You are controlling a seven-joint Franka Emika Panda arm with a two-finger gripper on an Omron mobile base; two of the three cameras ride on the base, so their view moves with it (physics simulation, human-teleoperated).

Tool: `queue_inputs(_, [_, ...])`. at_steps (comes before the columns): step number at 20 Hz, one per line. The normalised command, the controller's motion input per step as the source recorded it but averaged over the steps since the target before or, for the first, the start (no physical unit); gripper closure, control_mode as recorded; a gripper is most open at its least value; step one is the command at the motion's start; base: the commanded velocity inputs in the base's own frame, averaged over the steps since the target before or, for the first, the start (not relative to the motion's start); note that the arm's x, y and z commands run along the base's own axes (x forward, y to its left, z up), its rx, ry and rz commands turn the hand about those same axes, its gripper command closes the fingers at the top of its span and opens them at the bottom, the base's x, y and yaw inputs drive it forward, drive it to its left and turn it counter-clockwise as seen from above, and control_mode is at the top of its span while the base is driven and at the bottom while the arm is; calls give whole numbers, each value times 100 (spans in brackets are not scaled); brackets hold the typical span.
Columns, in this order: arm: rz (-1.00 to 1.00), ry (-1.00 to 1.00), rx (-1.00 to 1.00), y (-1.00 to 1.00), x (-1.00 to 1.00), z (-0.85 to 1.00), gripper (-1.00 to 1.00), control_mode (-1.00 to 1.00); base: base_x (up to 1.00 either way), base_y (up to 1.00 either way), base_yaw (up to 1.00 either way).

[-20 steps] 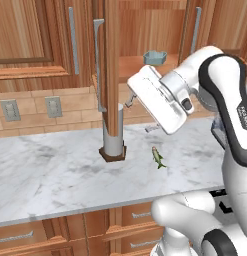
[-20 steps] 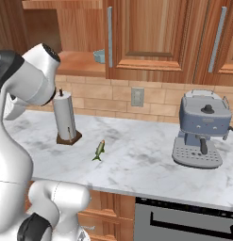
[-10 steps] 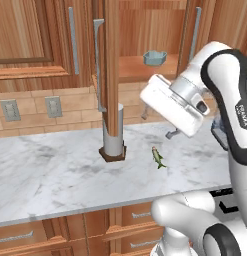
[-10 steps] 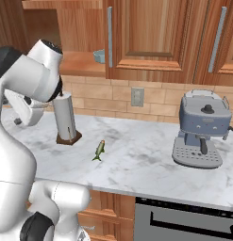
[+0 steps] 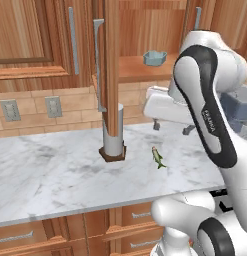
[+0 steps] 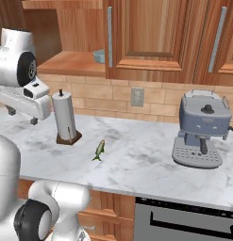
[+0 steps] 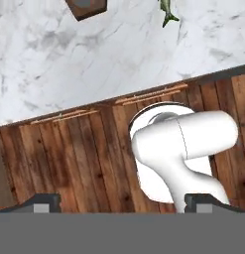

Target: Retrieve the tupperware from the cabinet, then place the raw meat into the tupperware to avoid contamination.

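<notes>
In the open cabinet (image 5: 145,67), the tupperware (image 5: 155,57) sits empty.

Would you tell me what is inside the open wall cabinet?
The tupperware sits alone on the cabinet's bottom shelf. The open door's edge hides part of the interior.

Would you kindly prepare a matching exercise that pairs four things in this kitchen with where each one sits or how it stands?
Things:
1. small pale blue-grey plastic tupperware
2. small greenish-yellow fish-shaped raw meat
3. large grey-blue coffee machine
4. two-finger gripper

Places or states:
A. lying on the marble counter near the paper towel roll
B. open and holding nothing
C. on the shelf of the opened wooden cabinet
D. standing on the counter under closed cabinet doors

Pairs: 1-C, 2-A, 3-D, 4-B
</notes>
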Motion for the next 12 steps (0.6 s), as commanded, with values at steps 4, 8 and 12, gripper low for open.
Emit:
queue_inputs(4, [11,-41,-30,-45,-1,4,-100,-100,0,0,0])
queue_inputs(8, [10,-42,-28,-27,-1,17,-100,-100,0,0,0])
queue_inputs(12, [9,-37,-23,-19,-1,36,-100,-100,0,0,0])
